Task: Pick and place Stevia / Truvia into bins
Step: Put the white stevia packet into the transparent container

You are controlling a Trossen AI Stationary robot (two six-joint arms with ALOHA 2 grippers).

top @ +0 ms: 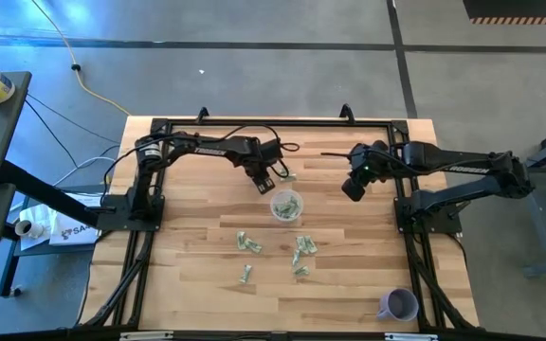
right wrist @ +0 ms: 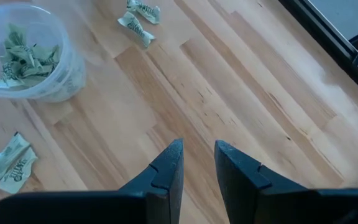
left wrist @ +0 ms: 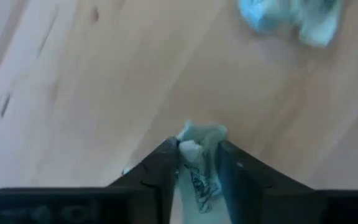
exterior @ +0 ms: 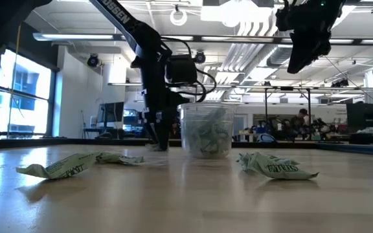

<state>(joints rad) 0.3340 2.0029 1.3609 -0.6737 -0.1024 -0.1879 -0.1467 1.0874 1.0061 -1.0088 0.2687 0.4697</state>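
Green-and-white Stevia packets lie scattered on the wooden table, among them one and another on the near side of the clear cup. The cup holds several crumpled packets. My left gripper is down at the table just left of the cup, shut on one packet. My right gripper hangs raised to the right of the cup, its fingers a little apart with nothing between them. My left gripper pinches a crumpled packet between its two fingers; the packet's end sticks out past the fingertips. The fingers come from above, pointing steeply down, and their tips are at the tabletop. Whether the packet still rests on the wood, I cannot tell.
One packet lies on the table beyond the cup, close to my left gripper. A lavender cup stands at the near right corner. Black frame rails run along the table's sides. Bare wood shows between the cup and the right arm.
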